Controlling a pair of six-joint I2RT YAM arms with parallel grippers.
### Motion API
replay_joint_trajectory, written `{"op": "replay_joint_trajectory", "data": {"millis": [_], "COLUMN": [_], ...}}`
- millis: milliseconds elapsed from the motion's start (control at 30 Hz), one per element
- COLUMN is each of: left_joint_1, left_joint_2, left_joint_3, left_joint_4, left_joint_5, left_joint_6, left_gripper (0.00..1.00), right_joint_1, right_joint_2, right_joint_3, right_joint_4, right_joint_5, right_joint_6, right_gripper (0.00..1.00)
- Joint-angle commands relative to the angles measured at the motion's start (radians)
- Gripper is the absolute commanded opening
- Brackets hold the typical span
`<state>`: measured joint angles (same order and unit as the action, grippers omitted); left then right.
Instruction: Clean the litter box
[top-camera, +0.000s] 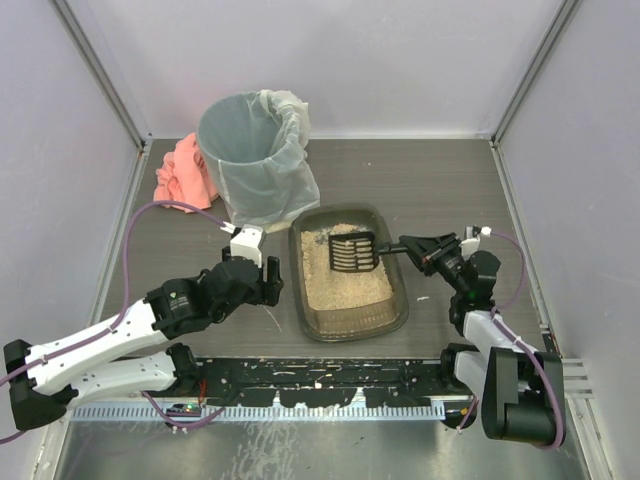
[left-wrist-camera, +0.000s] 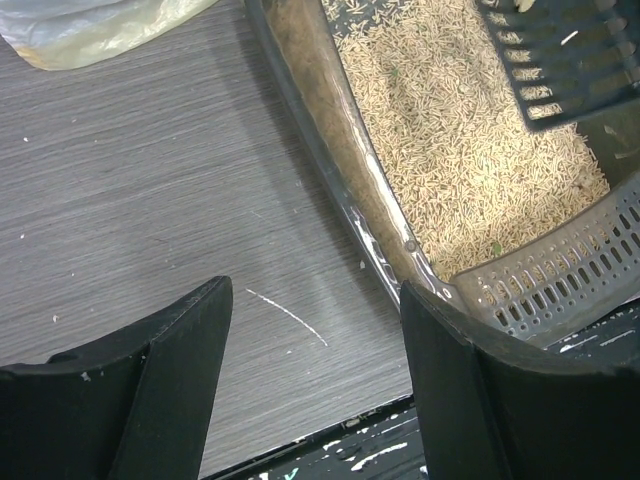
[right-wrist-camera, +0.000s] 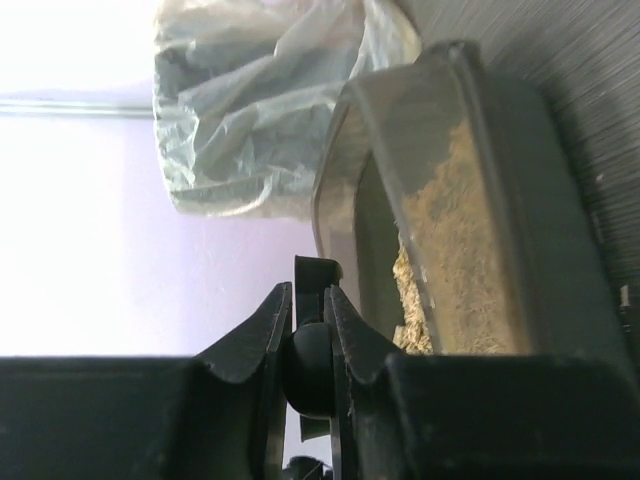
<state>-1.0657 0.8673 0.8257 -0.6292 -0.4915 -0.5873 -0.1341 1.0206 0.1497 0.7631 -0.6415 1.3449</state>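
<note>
The litter box (top-camera: 392, 300), a dark shallow tray of beige litter, lies mid-table. A black slotted scoop (top-camera: 350, 252) hovers over its far half, its head just above the litter. My right gripper (top-camera: 412, 247) is shut on the scoop's handle from the right. In the right wrist view that gripper (right-wrist-camera: 308, 295) pinches the round black handle (right-wrist-camera: 312, 365), with the litter box (right-wrist-camera: 520, 200) beyond. My left gripper (top-camera: 273, 288) sits at the box's near-left side and is open. In the left wrist view the left gripper (left-wrist-camera: 315, 290) has only table between its fingers, and the box rim (left-wrist-camera: 330, 150) runs down to the right finger (left-wrist-camera: 470, 370).
A round grey bin with a clear liner (top-camera: 250, 150) stands just behind the box's far-left corner. A pink cloth (top-camera: 185, 172) lies left of the bin. Grey walls close in the table on three sides. A black paint-flecked strip (top-camera: 320, 378) runs along the near edge.
</note>
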Motion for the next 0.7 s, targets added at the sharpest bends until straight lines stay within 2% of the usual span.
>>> {"op": "replay_joint_trajectory", "data": {"millis": [0,100,233,367,500,667], "left_joint_1": [0.004,0.005,0.006,0.008,0.009,0.008], "left_joint_2": [-0.013,-0.03,-0.042,-0.058,-0.072,-0.118], "left_joint_3": [0.018,0.011,0.009,-0.004,-0.013,-0.047], "left_joint_4": [0.013,0.003,0.003,-0.02,-0.043,-0.079], "left_joint_5": [-0.011,-0.038,-0.041,-0.062,-0.07,-0.094], "left_joint_6": [0.001,0.0,0.005,0.001,0.0,-0.019], "left_gripper": [0.69,0.7,0.7,0.7,0.7,0.7], "right_joint_1": [-0.075,0.046,-0.038,0.045,0.037,0.038], "right_joint_2": [-0.034,-0.009,-0.055,-0.026,-0.062,-0.052], "right_joint_3": [-0.01,0.064,0.016,0.071,0.093,0.166], "right_joint_4": [0.046,0.038,0.016,0.042,-0.018,-0.003], "right_joint_5": [0.013,-0.022,0.03,-0.015,0.03,0.006], "right_joint_6": [0.031,-0.051,-0.005,-0.052,-0.063,-0.102], "right_gripper": [0.0,0.01,0.01,0.01,0.01,0.01]}}
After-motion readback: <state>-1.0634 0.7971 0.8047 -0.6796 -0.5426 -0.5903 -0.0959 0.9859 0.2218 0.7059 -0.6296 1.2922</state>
